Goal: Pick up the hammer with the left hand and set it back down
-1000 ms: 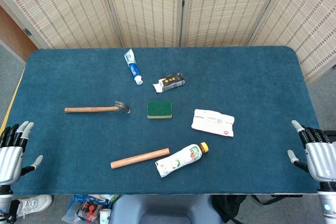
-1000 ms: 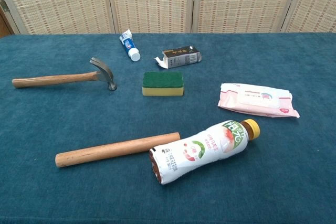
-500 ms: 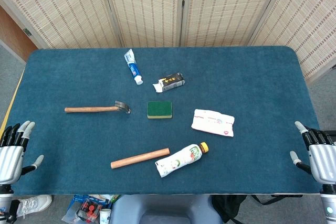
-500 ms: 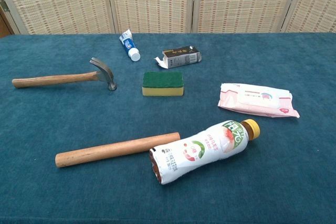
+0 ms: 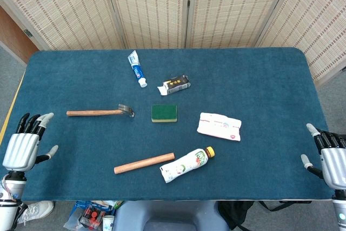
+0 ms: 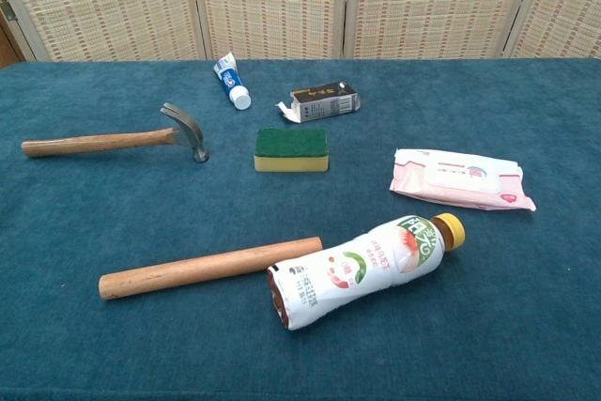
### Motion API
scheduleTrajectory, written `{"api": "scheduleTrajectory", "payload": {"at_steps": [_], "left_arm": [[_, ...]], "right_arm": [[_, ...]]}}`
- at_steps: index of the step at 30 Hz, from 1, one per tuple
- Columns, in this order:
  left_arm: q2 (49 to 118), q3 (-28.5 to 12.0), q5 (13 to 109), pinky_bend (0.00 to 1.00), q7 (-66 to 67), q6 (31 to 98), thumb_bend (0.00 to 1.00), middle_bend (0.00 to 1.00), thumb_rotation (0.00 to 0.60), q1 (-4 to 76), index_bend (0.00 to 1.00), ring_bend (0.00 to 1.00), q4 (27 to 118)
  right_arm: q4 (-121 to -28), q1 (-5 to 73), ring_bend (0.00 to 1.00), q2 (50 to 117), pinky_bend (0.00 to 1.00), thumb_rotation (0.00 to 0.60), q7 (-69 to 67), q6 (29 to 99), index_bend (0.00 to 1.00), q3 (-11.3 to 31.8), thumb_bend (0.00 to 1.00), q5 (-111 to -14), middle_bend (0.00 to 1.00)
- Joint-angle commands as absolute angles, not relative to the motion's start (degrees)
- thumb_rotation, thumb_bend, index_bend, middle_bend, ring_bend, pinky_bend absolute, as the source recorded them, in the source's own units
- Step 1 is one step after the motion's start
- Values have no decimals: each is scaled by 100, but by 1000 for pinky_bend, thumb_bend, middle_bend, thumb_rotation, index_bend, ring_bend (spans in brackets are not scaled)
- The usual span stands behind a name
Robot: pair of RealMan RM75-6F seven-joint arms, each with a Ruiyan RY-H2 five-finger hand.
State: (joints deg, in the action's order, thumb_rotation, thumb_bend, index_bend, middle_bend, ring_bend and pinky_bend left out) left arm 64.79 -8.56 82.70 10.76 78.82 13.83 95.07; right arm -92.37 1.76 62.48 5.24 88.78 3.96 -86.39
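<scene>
The hammer [image 5: 100, 112] lies flat on the blue table, wooden handle pointing left and steel claw head [image 6: 187, 131] to the right. My left hand [image 5: 24, 145] hovers at the table's front-left edge, fingers spread and empty, well short of the handle's end. Only the head view shows it. My right hand [image 5: 330, 159] stays at the front-right edge, open and empty. In the chest view the hammer [image 6: 113, 141] sits at the left with neither hand showing.
A toothpaste tube [image 5: 137, 68], a small dark box [image 5: 174, 85] and a green sponge [image 5: 164, 113] lie right of the hammer. A wooden rod [image 5: 144, 163], a drink bottle [image 5: 187, 164] and a pink wipes pack [image 5: 219, 126] sit nearer the front.
My left hand has moved inward over the table's left edge. The right hand has barely moved. The objects have not moved.
</scene>
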Motion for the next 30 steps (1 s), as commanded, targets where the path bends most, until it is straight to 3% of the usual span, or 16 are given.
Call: {"api": "scheduleTrajectory", "payload": {"at_steps": [1,19,30], "left_arm": [[6535,-1008,8140,0,1118,7582,215,244,600,1661,182,172,9474],[7209,-1533,6192,0,2346,5760,215,179,600,3183,128,157,9055],[7896,-1552,4858,0,3250,5201,220,213,600,4063,161,158,8305]], "right_arm": [[-9227,168,192,6241,185,600,507,8887,98,397,299,-8642,207],[-9135,175,192,6231,185,600,389,8811,98,380,299,-8641,207],[-9114,142,193,6208,185,600,339,8808,99,380,299,-8589,208]]}}
